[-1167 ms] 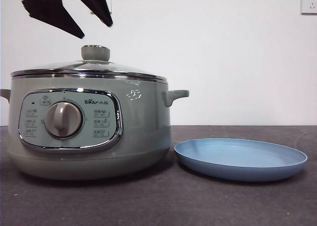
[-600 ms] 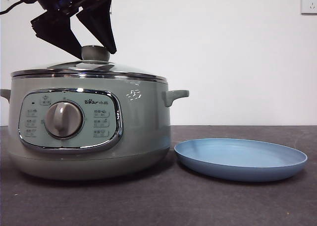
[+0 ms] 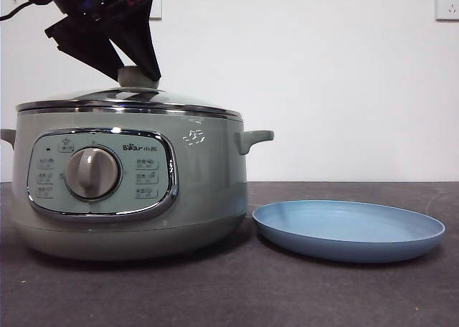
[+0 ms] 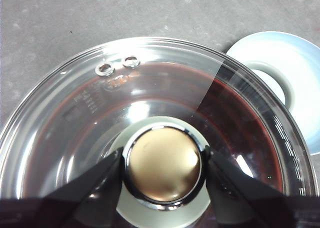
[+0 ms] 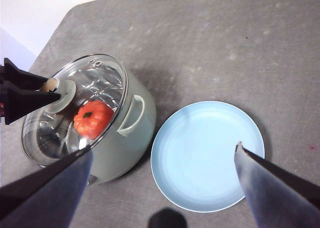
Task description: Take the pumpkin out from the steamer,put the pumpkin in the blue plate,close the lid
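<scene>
The lid (image 3: pixel 129 101) covered the steamer (image 3: pixel 129 191) at frame left, pumpkin (image 5: pixel 92 118) inside. The left gripper (image 4: pixel 163 169), lower than before, clamped the knob (image 4: pixel 163 163); the right gripper (image 5: pixel 162 160) was spread wide.

The lid (image 4: pixel 150 103) is clear, glossy glass with a polished chrome rim; its knob (image 4: pixel 163 163) has a shiny metallic cap. The steamer (image 3: pixel 201 191) body looks like smooth, satin sage-green plastic. The blue plate (image 3: pixel 349 230) is matt, the worktop (image 5: pixel 225 43) dull speckled grey.

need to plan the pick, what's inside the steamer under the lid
Through the glass lid the pumpkin shows inside the steamer. The left gripper blocks part; the floor is unclear.
</scene>
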